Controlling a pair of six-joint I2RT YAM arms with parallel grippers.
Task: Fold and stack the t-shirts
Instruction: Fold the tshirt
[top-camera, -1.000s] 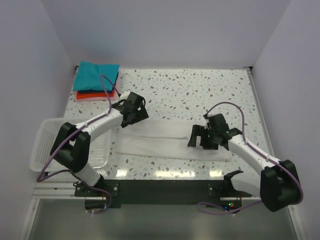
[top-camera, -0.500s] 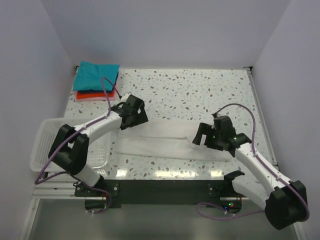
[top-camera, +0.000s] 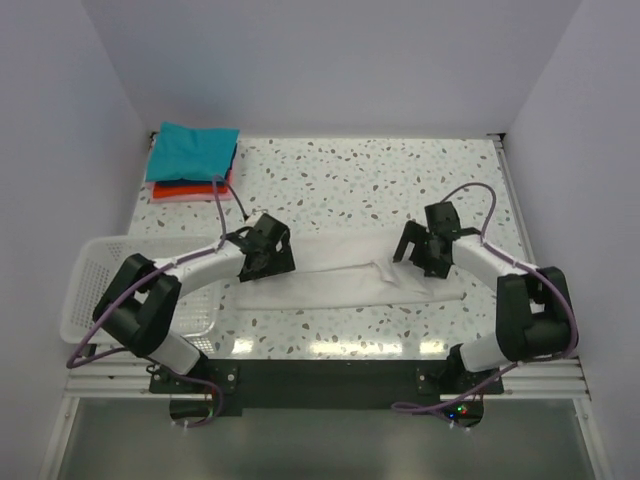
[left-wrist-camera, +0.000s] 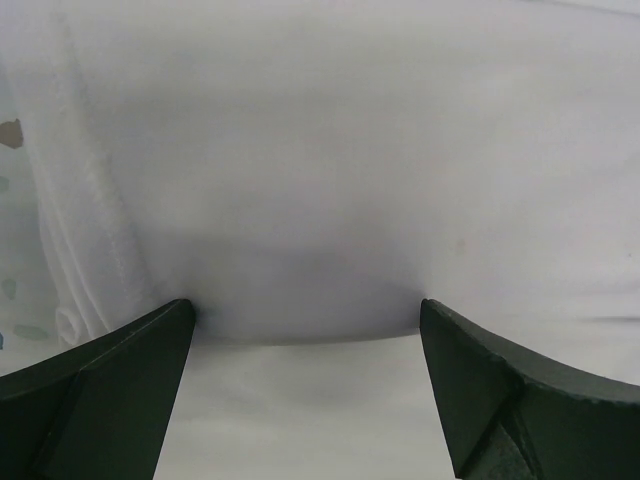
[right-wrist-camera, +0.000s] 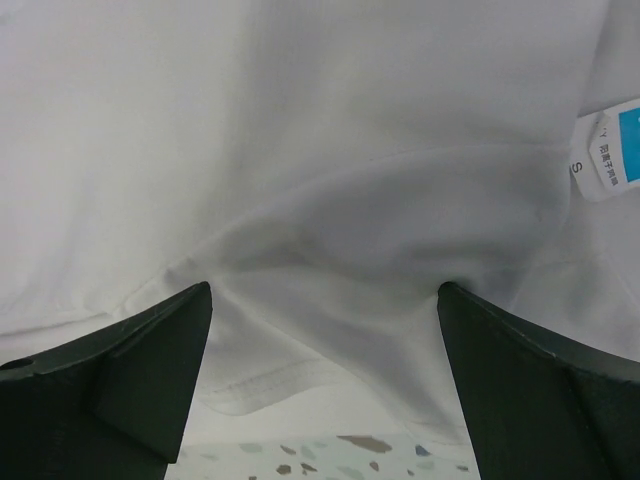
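The white t-shirt (top-camera: 335, 280) lies as a long folded strip across the near middle of the table. My left gripper (top-camera: 268, 256) is open with its fingertips down on the shirt's left end, and white cloth (left-wrist-camera: 320, 180) fills its wrist view between the spread jaws (left-wrist-camera: 305, 318). My right gripper (top-camera: 420, 252) is open over the shirt's right end, its fingers (right-wrist-camera: 190, 310) pressing into wrinkled cloth (right-wrist-camera: 330, 200) near a hem and a blue size tag (right-wrist-camera: 610, 150). The teal shirt (top-camera: 193, 150) lies folded on the red-orange shirt (top-camera: 188, 190) at the far left.
A white mesh basket (top-camera: 88, 290) stands at the near left beside the left arm. White walls close in the table on three sides. A black base rail (top-camera: 330, 375) runs along the near edge.
My right gripper has swung from the shirt's near edge to its far right part. My left gripper has come a little nearer, onto the shirt. The strip's right end lies farther back.
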